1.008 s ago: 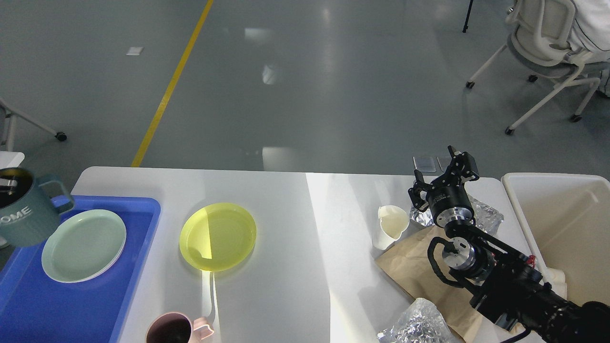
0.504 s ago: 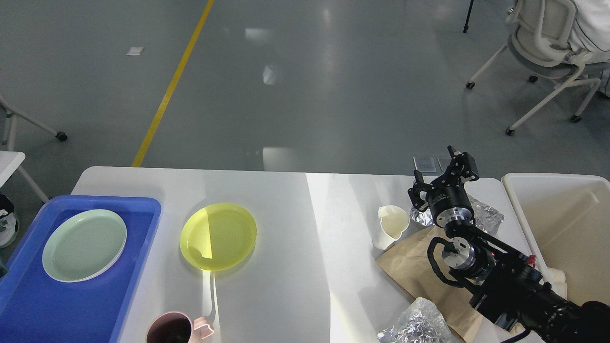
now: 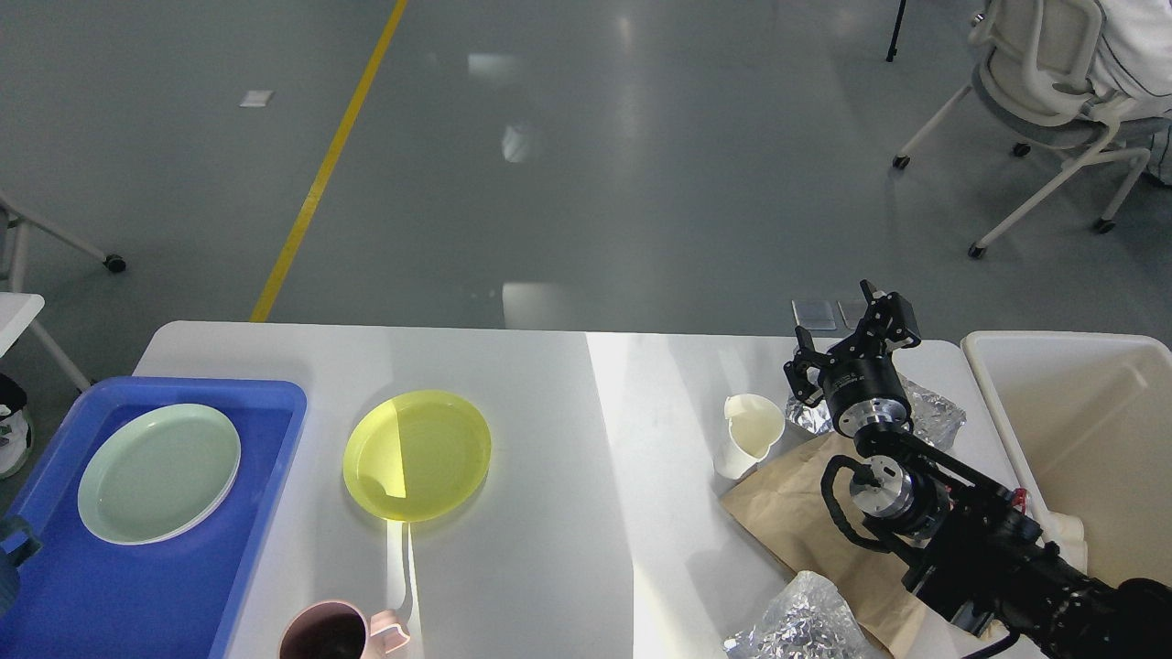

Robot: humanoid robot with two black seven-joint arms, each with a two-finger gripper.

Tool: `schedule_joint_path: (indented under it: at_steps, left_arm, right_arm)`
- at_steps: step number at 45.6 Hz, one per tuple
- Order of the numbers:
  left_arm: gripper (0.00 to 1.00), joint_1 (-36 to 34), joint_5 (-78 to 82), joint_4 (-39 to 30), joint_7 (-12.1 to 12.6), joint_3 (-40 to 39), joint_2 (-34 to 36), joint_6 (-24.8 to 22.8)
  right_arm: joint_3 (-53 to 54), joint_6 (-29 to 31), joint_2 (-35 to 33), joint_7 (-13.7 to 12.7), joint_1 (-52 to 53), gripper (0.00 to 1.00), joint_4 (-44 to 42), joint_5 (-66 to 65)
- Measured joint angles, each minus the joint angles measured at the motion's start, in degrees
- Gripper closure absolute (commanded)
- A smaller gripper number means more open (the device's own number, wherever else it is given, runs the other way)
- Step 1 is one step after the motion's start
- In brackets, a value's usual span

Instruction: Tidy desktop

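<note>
The white desktop (image 3: 586,513) fills the lower half of the head view. On it lie a yellow plate (image 3: 417,455), a pink mug (image 3: 331,634) at the front edge, a white paper cup (image 3: 753,436), a brown paper bag (image 3: 797,517) and two pieces of crumpled foil (image 3: 934,414) (image 3: 795,628). My right gripper (image 3: 847,334) hovers open and empty above the far right of the desktop, over the foil and just right of the cup. A sliver of a teal mug (image 3: 13,558) shows at the left edge. My left gripper is out of view.
A blue tray (image 3: 265,476) at the left holds a pale green plate (image 3: 159,472). An off-white tub (image 3: 1071,430) stands beside the desktop's right end. A white office chair (image 3: 1053,82) stands on the floor at the far right.
The teal mug at the left edge has dropped down and left, almost out of view. My right arm has not moved.
</note>
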Motion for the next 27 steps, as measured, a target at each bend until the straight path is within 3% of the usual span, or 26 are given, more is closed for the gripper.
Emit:
schedule_joint_path:
  at_steps: [15,27]
  left_arm:
    - [0.95,5.8,-0.1,4.0,0.0,-2.4,-3.3,0.2]
    - [0.82,7.0,-0.1,4.1,0.0,-2.4,-4.3,0.3]
  right_arm:
    - [0.0,0.0,0.0,0.0,0.0,0.0,0.0,0.0]
    - [0.0,0.0,0.0,0.0,0.0,0.0,0.0,0.0]
